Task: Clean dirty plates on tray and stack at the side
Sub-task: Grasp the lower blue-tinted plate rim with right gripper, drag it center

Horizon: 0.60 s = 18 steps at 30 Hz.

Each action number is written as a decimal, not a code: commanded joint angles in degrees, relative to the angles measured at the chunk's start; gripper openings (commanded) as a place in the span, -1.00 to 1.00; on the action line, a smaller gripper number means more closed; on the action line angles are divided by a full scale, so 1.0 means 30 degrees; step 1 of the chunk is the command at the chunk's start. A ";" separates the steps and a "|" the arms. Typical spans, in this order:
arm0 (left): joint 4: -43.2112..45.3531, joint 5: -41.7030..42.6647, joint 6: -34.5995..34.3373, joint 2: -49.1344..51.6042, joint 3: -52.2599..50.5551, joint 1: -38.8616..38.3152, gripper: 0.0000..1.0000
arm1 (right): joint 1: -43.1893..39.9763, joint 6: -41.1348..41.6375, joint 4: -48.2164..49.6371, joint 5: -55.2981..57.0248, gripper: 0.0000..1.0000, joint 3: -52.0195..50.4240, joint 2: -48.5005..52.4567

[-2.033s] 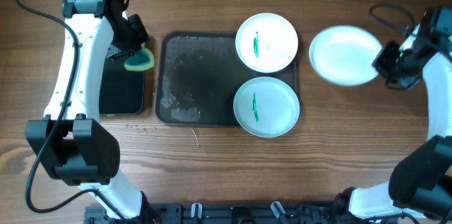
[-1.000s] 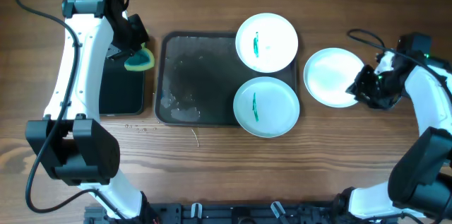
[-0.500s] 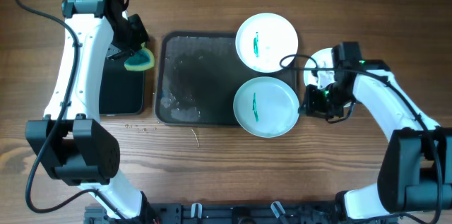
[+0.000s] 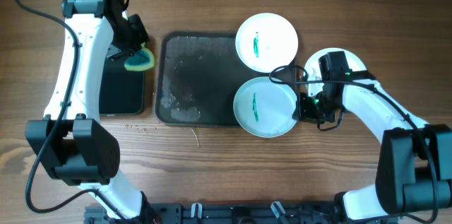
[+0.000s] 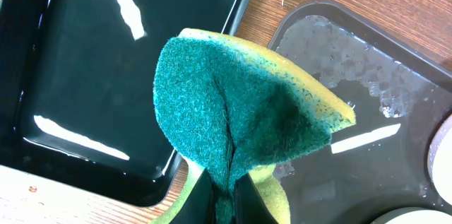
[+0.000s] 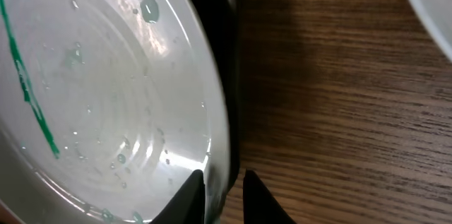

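The dark grey tray (image 4: 194, 75) holds two plates along its right side. The far plate (image 4: 266, 42) and the near plate (image 4: 265, 107) each carry a teal-green smear. A third plate (image 4: 312, 68), plain, lies on the table right of the tray, partly under my right arm. My right gripper (image 4: 302, 107) straddles the near plate's right rim (image 6: 212, 111), one finger on top and one outside, closing on it. My left gripper (image 4: 134, 54) is shut on a green and yellow sponge (image 5: 240, 111), hanging above the gap between the black tray and the grey tray (image 5: 367, 83).
A smaller glossy black tray (image 4: 120, 86) lies left of the grey one and shows in the left wrist view (image 5: 106, 61). Water droplets sit on the grey tray's left half. Bare wooden table surrounds both trays.
My right arm set the plain plate on the table right of the tray, then swung left to the near plate's rim, its jaws narrowing. The left arm and sponge stayed still.
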 commanded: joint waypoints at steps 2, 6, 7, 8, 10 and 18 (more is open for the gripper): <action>0.0058 0.0226 0.0219 -0.0029 0.0080 -0.0087 -0.92 | 0.0029 0.0087 0.0131 0.0328 -0.88 -0.0189 -0.0233; 0.0058 0.0233 0.0219 -0.0029 0.0080 -0.0087 -0.92 | 0.0029 0.0102 0.0007 -0.0211 -0.91 -0.0175 -0.0248; 0.0058 0.0226 0.0219 -0.0029 0.0080 -0.0087 -0.92 | 0.0036 0.0095 -0.0029 -0.0619 -0.91 -0.0146 -0.0313; 0.0058 0.0226 0.0219 -0.0029 0.0080 -0.0087 -0.92 | 0.0044 0.0109 -0.0073 -0.0925 -0.91 -0.0095 -0.0437; 0.0058 0.0233 0.0219 -0.0029 0.0080 -0.0087 -0.92 | 0.0124 0.0619 -0.0153 -0.1115 -0.92 0.0066 -0.0889; 0.0058 0.0233 0.0204 -0.0029 0.0080 -0.0087 -0.92 | 0.3402 0.6302 0.0641 0.0765 -0.91 0.1996 -0.3563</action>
